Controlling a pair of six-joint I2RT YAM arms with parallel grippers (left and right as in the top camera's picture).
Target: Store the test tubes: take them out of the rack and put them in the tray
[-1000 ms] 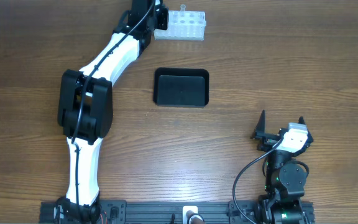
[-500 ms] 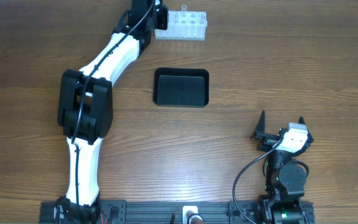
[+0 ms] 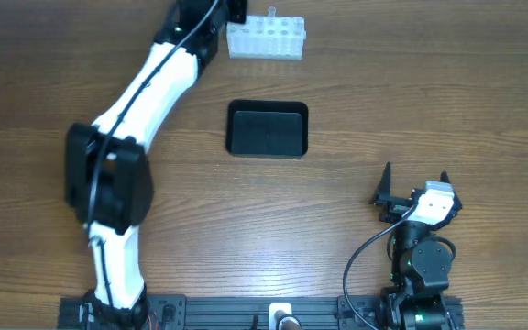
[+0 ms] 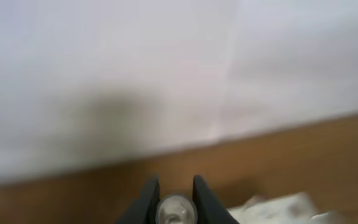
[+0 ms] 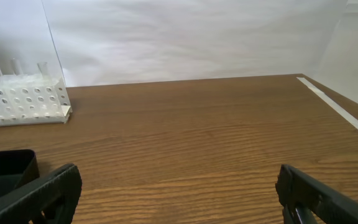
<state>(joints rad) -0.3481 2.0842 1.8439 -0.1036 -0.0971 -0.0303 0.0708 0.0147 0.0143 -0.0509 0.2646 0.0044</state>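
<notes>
A white test tube rack (image 3: 266,38) stands at the table's far edge, with a clear tube (image 3: 270,13) sticking up from it. My left gripper (image 3: 230,13) hangs just left of the rack, raised. In its wrist view the fingers (image 4: 146,199) are shut on a clear test tube (image 4: 176,210), seen end on, and part of the rack (image 4: 278,208) shows blurred beside it. The black tray (image 3: 267,128) lies nearer the table's middle. My right gripper (image 3: 412,187) stands open near its base, far from both. From there the rack (image 5: 20,96) shows three tubes (image 5: 16,66) standing in it.
A white wall (image 5: 191,37) rises behind the table's far edge, close to the rack. A strip of pale tape (image 5: 337,109) runs along the table at the right. Bare wood (image 3: 411,101) lies between tray and right arm.
The left arm has swung left and risen, its elbow now farther left, with the gripper still close to the rack. The right arm has not moved.
</notes>
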